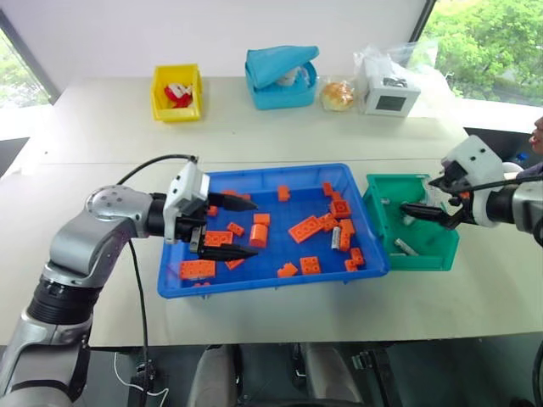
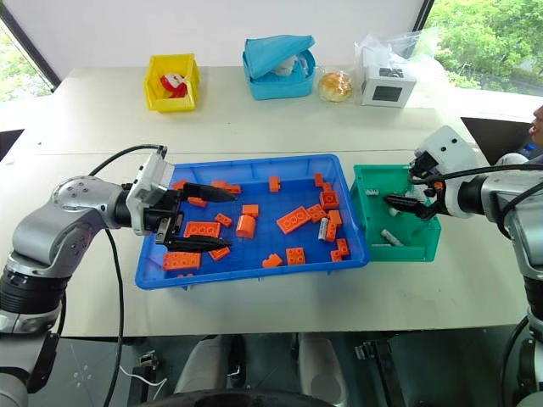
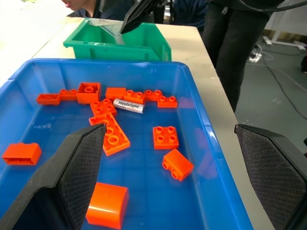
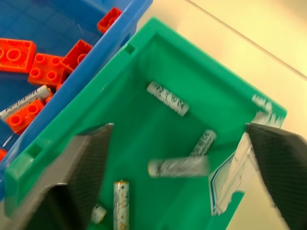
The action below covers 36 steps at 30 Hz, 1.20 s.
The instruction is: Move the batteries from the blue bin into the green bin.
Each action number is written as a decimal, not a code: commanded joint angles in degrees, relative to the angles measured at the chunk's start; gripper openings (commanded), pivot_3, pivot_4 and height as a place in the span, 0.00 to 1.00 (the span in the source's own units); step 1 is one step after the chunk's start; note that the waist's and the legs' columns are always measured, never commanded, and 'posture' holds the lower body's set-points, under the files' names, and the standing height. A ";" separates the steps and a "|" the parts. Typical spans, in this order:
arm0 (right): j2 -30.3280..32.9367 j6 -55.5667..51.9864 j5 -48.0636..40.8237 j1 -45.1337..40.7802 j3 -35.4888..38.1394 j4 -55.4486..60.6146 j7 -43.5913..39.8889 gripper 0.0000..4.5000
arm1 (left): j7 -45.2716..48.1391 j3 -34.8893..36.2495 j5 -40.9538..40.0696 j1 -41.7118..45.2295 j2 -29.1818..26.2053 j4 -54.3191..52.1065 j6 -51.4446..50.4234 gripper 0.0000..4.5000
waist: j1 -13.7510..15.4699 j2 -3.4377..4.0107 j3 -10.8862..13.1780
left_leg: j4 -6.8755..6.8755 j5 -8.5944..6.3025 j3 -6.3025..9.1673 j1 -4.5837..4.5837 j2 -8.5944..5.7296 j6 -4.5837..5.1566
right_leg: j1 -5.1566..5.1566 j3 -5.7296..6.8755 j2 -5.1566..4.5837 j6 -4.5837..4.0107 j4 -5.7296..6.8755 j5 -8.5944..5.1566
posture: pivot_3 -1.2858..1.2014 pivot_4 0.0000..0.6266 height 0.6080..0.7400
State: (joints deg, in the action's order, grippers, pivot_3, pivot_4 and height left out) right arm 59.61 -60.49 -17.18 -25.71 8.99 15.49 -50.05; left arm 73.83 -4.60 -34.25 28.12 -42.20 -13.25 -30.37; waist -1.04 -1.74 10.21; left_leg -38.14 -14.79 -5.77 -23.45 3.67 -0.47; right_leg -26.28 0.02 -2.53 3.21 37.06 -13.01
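Nearest to us, our left gripper (image 1: 222, 227) hangs over the left end of the blue bin (image 1: 254, 283), jaws spread wide and holding nothing, pointing across the tray toward the right. Orange bricks (image 1: 304, 229) lie scattered over the tray floor. Among them, at the right end, we see one battery (image 1: 335, 239) left, wedged against bricks close to the wall nearest the green bin (image 1: 441, 256); in the left wrist view its long axis lies roughly crosswise to our left fingers. Further right, our right gripper (image 1: 431, 212) hovers above the green bin, jaws wide apart and empty, with several batteries (image 4: 167, 98) on the floor below and one blurred battery (image 4: 178, 167) just under it. We judge the remaining battery about midway between our grippers, down and to the left of the right one.
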 commanded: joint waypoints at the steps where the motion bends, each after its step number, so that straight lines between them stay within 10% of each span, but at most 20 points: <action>1: 1.04 3.79 -2.04 -5.71 -1.19 1.96 -2.30 0.99 | 0.70 -0.05 0.33 1.76 0.02 -0.21 1.00 1.00 | -0.04 0.00 0.01 | 0.00 0.00 -0.01 0.00 0.00 0.00 | -0.01 -0.01 0.00 0.00 0.00 0.00 | 0.52 0.24 0.97; 15: -3.43 2.52 1.56 -16.88 -29.14 3.75 -9.44 0.99 | -0.90 0.79 0.44 0.18 -1.17 -3.17 0.32 1.00 | 0.32 0.00 0.01 | -0.02 0.00 0.00 -0.06 0.00 0.00 | -0.03 0.00 -0.03 -0.02 -0.01 -0.01 | 0.52 0.24 0.97; 36: -3.68 5.47 12.43 -20.26 -42.86 0.29 -15.14 0.99 | -3.42 1.09 0.06 -1.52 -1.23 -4.73 0.84 1.00 | 0.29 0.00 0.01 | -0.05 0.00 -0.01 -0.08 0.00 0.00 | -0.05 0.03 -0.03 -0.02 0.00 -0.01 | 0.52 0.24 0.97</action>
State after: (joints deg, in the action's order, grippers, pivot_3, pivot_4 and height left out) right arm 55.83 -55.66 -6.32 -44.88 -33.62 16.29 -64.80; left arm 70.57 -4.69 -33.78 26.67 -43.53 -16.35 -30.49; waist -0.75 -1.74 10.22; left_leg -38.19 -14.80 -5.78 -23.53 3.67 -0.46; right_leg -26.33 0.05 -2.55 3.20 37.07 -13.02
